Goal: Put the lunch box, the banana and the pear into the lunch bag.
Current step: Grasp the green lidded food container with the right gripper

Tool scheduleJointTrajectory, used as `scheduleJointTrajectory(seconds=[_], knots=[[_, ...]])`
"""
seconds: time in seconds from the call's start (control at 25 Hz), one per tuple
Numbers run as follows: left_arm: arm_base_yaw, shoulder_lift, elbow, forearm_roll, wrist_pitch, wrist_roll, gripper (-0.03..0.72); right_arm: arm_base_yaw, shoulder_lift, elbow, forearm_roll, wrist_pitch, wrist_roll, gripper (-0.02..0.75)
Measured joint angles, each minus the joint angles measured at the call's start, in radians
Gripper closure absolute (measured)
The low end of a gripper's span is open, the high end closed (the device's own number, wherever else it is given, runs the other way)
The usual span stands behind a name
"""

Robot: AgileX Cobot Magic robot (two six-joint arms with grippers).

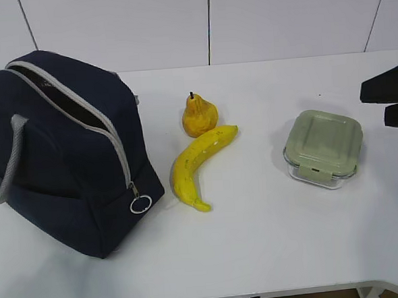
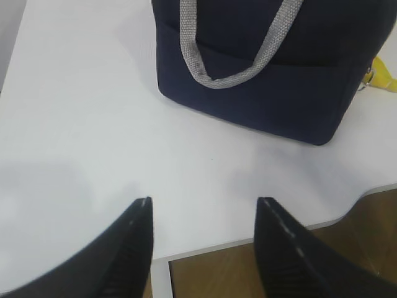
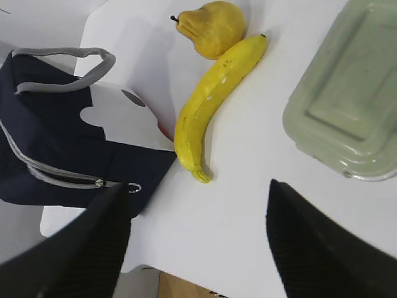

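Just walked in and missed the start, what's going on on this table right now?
Nothing is being handled at this moment. The lunch bag stands unzipped at the left of the table, with the pear, banana and lidded lunch box lying outside it. The left gripper and right gripper are both open and empty.

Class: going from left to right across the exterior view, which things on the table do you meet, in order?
Lunch bag → banana → lunch box → right gripper at the edge. The pear sits above the banana, so its place is unclear.
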Motion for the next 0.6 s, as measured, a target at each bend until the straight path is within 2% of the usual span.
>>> scheduleJointTrajectory(seconds=[0.32,0.6], knots=[[0.0,0.0,0.0,-0.002,0.0,0.0,0.302,-0.099,0.112,0.0,0.116,0.132,-0.121,0.184],[0.0,0.0,0.0,-0.002,0.0,0.0,0.302,-0.124,0.174,0.025,0.199,0.166,-0.216,0.185]])
